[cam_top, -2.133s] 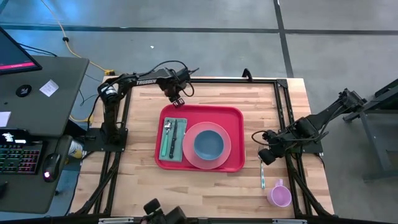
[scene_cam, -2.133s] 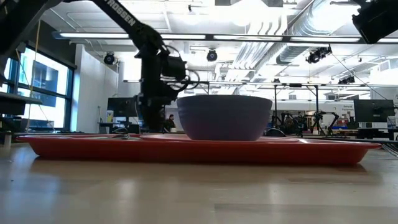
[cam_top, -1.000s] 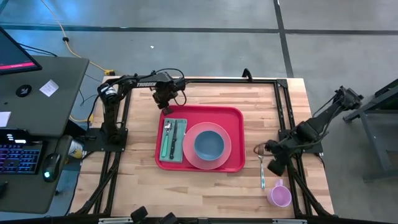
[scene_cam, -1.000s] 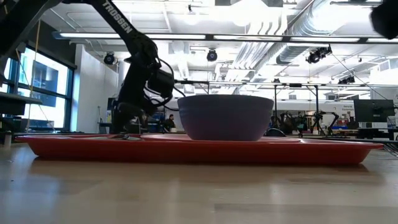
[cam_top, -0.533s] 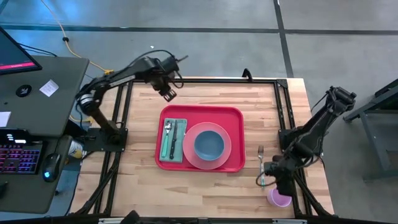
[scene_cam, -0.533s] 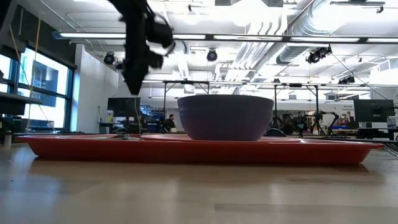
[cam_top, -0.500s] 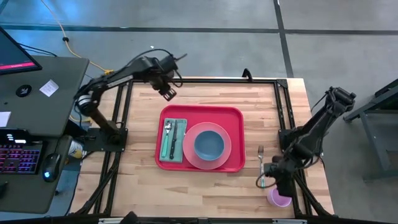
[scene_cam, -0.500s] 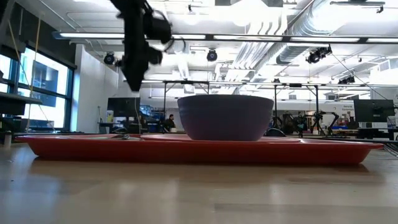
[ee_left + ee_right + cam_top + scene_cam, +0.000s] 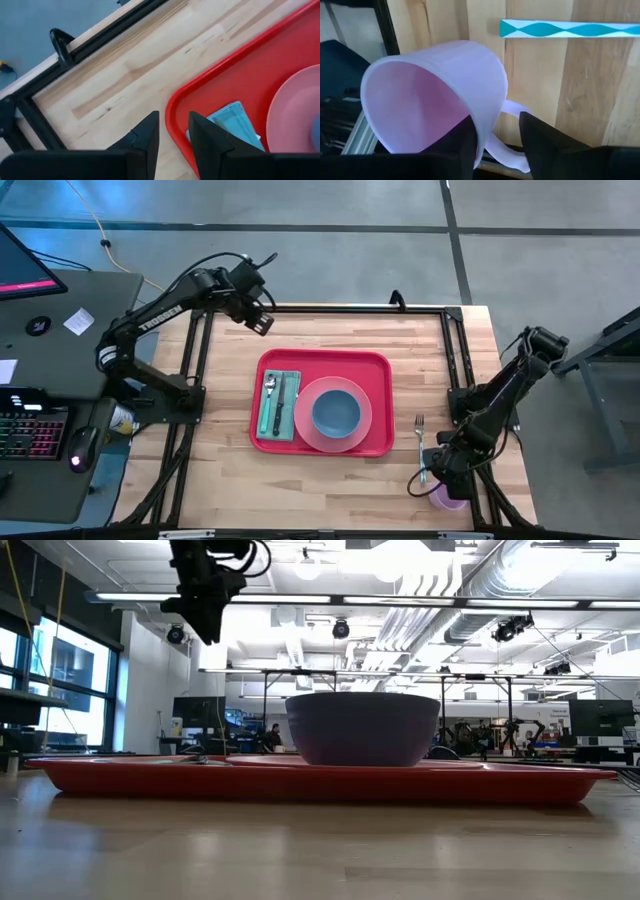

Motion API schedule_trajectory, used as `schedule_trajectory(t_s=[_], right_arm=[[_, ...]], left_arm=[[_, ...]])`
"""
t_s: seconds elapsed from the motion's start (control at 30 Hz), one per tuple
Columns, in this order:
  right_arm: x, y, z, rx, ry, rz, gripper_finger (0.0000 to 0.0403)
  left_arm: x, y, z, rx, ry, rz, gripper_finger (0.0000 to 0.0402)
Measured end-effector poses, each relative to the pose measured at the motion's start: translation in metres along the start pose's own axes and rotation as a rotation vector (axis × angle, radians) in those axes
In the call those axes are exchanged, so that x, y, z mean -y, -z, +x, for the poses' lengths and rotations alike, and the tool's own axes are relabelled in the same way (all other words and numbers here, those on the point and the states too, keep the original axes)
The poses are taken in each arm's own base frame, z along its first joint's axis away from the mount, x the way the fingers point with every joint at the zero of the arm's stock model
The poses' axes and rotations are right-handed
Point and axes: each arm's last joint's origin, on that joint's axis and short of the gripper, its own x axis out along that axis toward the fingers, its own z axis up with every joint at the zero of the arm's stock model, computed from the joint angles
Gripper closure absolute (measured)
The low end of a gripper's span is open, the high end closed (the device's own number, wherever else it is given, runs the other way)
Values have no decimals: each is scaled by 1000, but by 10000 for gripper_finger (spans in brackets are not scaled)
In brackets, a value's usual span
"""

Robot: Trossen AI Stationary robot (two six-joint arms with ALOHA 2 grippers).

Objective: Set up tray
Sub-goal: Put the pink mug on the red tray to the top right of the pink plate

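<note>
The red tray point(image 9: 377, 370) lies mid-table and carries a pink plate point(image 9: 303, 408) with a blue bowl point(image 9: 335, 412), beside a teal napkin point(image 9: 264, 418) that bears a spoon and a knife. My left gripper point(image 9: 258, 322) hangs high over the table's far left part, open by a narrow gap point(image 9: 173, 127) and holding nothing. My right gripper point(image 9: 430, 470) is open and low at the lilac cup point(image 9: 452, 502), which stands near the table's near right corner. In the right wrist view its fingers stand on either side of the cup's handle point(image 9: 512, 107).
A fork with a teal handle point(image 9: 421, 442) lies on the bare wood between the tray and the cup. A black frame rail point(image 9: 455, 360) runs along the table's right side, close to the right arm. Bare wood shows to the left of the tray and in front of it.
My left gripper has risen from just beyond the tray's far left corner and drawn back toward the far left edge. My right gripper has moved from beside the fork toward the near edge and down to the lilac cup. The tray and what lies on it have stayed put.
</note>
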Motion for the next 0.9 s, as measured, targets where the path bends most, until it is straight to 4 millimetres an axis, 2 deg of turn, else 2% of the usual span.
schedule_trajectory(t_s=[0.1, 0.27, 0.3, 0.47, 0.67, 0.77, 0.9], right_arm=[[1, 1, -1, -1, 5, 34, 294], [3, 5, -7, -1, 1, 84, 385], [4, 6, -10, -3, -10, 91, 393], [13, 11, -37, 36, -86, 176, 394], [42, 13, -75, 177, -169, 290, 401], [55, 11, -86, 242, -179, 330, 401], [54, 7, -91, 241, -272, 244, 401]], left_arm=[[-1, 3, -6, 6, 18, -16, 266], [-2, 5, -11, 14, 51, -53, 266], [-2, 5, -11, 14, 55, -59, 266], [0, 5, -11, -10, 118, -94, 266], [12, 7, -12, 9, 140, -71, 266], [17, 9, -13, 9, 141, -49, 266], [22, 11, -14, 10, 148, -11, 266]])
